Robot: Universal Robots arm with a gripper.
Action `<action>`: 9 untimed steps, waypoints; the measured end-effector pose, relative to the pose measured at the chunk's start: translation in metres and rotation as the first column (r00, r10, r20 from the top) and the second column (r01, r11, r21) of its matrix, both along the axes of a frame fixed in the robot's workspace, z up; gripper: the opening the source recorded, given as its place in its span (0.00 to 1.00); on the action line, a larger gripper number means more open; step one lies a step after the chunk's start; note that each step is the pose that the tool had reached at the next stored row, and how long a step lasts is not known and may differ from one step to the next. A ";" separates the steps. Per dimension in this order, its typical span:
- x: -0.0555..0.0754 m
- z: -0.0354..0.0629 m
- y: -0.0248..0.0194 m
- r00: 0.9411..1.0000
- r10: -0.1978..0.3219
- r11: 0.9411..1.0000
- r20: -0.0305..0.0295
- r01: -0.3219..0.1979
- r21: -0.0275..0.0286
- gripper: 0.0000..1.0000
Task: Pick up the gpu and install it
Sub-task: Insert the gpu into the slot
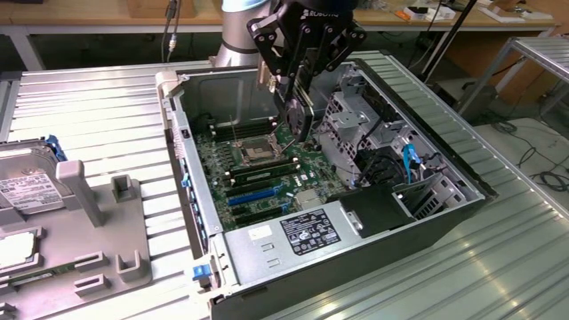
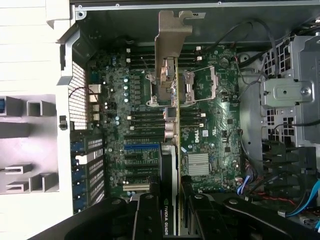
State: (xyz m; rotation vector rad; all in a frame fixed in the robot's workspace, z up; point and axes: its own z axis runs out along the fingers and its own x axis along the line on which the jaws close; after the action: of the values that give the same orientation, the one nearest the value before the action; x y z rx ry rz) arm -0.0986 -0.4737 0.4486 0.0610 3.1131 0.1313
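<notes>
Gripper state: the gripper (image 1: 298, 100) is clamping the gpu (image 1: 299, 123) at a narrow width, one finger pressing on each flat face.
Gpu place: it is hanging on edge above the open computer case (image 1: 174, 133), over the middle of the motherboard (image 1: 213, 143) and close to the CPU socket (image 1: 253, 152). It is not sitting in any slot yet.
Weight: I am judging it as light, since it is a thin, flat card.
Stiffness: the board is looking stiff, but I think it is fragile against bending, and its contact edge and small parts are easy to damage.
Slipperiness: the flat faces are looking smooth, so a grip by the faces can be sliding if the card meets resistance.
Where to hold: on the two broad faces near the upper edge, as now, keeping the fingers away from the contact edge and the metal bracket.
Exterior view is giving: the height of the card over the board, the blue expansion slots (image 1: 253, 195) toward the power-supply end of the case, and a hard drive (image 1: 26, 187) lying outside near the exterior view's left.
Wrist view is giving: the gpu (image 2: 171, 125) seen edge-on, its silvery bracket (image 2: 172, 32) pointing to the top of the picture, and how the card is lining up against the slots (image 2: 142, 148), which are lying to one side of it.
Not clear: how much gap is remaining under the card.
</notes>
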 end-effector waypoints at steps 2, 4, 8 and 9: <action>0.000 0.0000 0.0000 1.000 0.005 1.000 0.000 -0.005 0.000 0.27; 0.000 0.0000 0.0000 1.000 0.010 1.000 0.000 -0.010 0.000 0.27; 0.000 0.0000 0.0000 1.000 0.028 1.000 0.000 -0.028 0.000 0.27; 0.000 0.0000 0.0000 1.000 0.030 1.000 0.000 -0.030 0.000 0.27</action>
State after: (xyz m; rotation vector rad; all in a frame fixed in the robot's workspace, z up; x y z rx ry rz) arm -0.0986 -0.4738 0.4485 0.0138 3.1149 0.1320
